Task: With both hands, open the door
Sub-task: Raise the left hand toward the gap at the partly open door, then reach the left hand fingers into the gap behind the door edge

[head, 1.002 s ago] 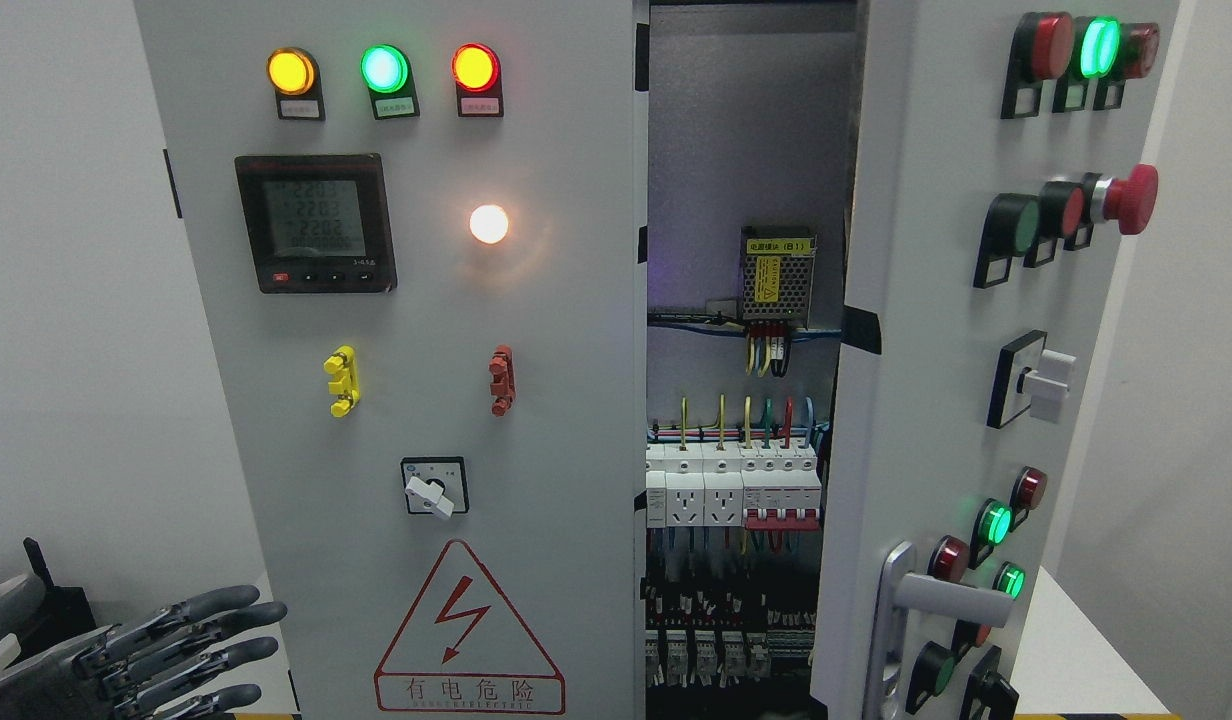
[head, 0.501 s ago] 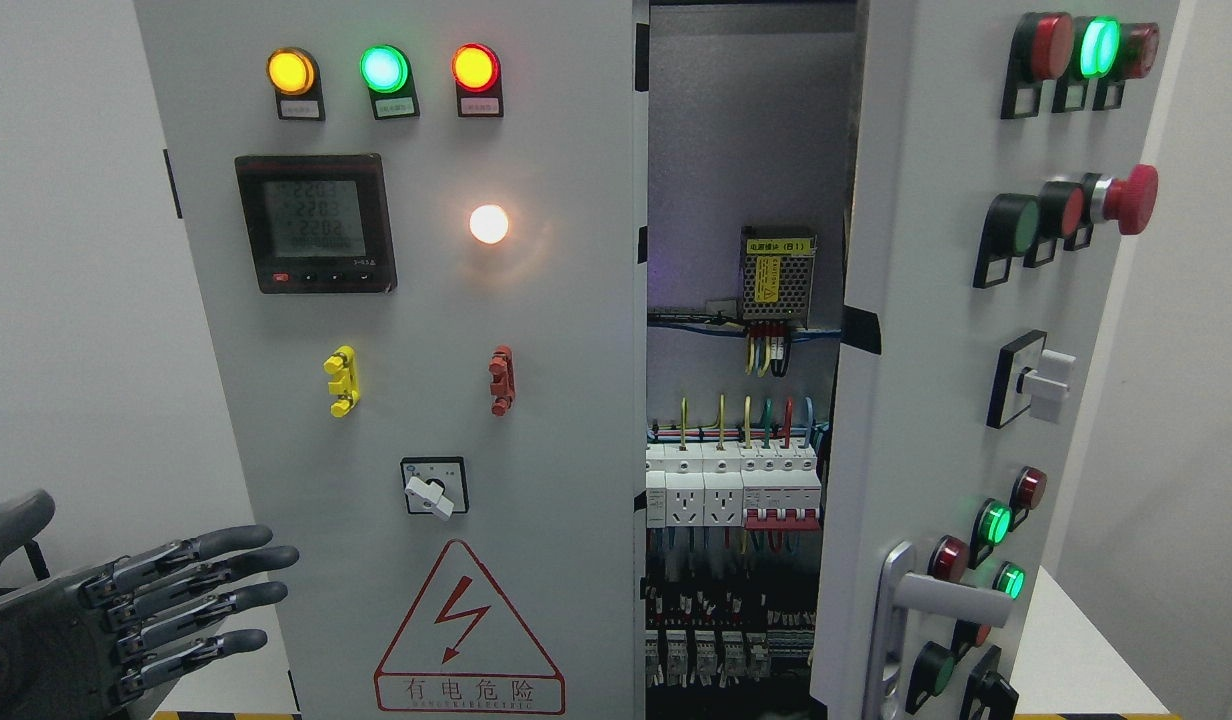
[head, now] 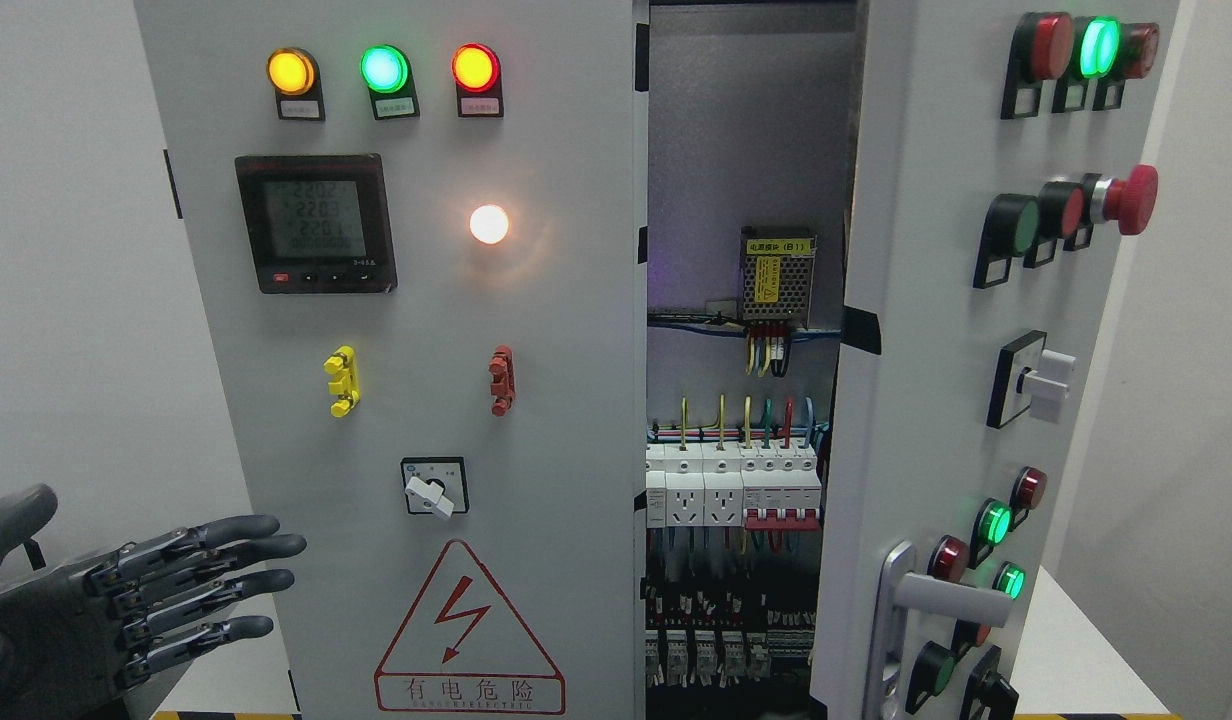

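One left robot hand (head: pixel 126 605), fingers spread | right door (head: pixel 936 400) ajar | left door (head: pixel 416 400) closed

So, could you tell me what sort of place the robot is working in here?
Probably an electrical training or test room: a grey control cabinet with lit indicator lamps, a digital meter, and breakers and wiring behind the open right door. The left hand hovers beside it.

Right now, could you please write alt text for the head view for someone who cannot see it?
A grey electrical cabinet fills the view, its right door swung partly open on wiring and breakers. The left robot hand, fingers spread, shows at lower left beside the closed left door.
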`<action>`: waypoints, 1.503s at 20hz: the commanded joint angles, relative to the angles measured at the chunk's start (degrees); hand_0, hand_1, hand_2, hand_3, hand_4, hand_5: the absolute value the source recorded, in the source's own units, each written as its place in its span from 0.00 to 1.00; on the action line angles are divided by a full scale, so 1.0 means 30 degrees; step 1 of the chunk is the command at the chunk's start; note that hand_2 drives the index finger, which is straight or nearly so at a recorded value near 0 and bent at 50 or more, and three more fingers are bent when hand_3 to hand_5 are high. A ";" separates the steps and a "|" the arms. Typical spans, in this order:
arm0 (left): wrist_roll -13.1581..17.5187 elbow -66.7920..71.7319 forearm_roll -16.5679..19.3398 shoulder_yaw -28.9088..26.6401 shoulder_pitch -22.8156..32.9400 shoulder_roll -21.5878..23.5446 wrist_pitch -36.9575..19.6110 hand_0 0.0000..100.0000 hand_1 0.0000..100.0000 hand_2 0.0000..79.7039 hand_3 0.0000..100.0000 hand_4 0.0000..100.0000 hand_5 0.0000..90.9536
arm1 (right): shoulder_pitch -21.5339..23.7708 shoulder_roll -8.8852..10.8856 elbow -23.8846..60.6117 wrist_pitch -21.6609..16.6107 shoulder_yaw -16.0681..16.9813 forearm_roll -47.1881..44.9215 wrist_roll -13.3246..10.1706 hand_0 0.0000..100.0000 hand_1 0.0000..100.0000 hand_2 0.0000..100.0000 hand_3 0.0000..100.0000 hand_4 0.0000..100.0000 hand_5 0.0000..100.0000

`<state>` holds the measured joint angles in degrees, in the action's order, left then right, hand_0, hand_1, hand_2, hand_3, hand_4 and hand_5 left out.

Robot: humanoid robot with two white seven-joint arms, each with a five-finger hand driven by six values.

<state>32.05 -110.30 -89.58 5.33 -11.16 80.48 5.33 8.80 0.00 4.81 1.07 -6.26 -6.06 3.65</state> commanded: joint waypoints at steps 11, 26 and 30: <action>0.0098 0.0817 0.0212 1.2567 -1.2059 -0.2742 0.0976 0.00 0.00 0.00 0.00 0.04 0.00 | 0.0026 0.0410 0.0009 -0.0034 -0.0025 0.0000 -0.0014 0.00 0.00 0.00 0.00 0.00 0.00; -0.0428 0.5446 -0.1898 2.3768 -2.3816 -0.8539 0.1093 0.00 0.00 0.00 0.00 0.04 0.00 | 0.0026 0.0381 0.0009 -0.0034 -0.0024 0.0000 -0.0014 0.00 0.00 0.00 0.00 0.00 0.00; -0.0429 0.6119 -0.1957 2.4093 -2.4374 -1.0677 0.1093 0.00 0.00 0.00 0.00 0.04 0.00 | 0.0055 0.0381 -0.0020 -0.0034 -0.0024 0.0000 -0.0014 0.00 0.00 0.00 0.00 0.00 0.00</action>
<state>30.89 -99.23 -94.87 63.30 -78.85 61.89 8.58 8.89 0.00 4.82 1.00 -6.36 -6.06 3.64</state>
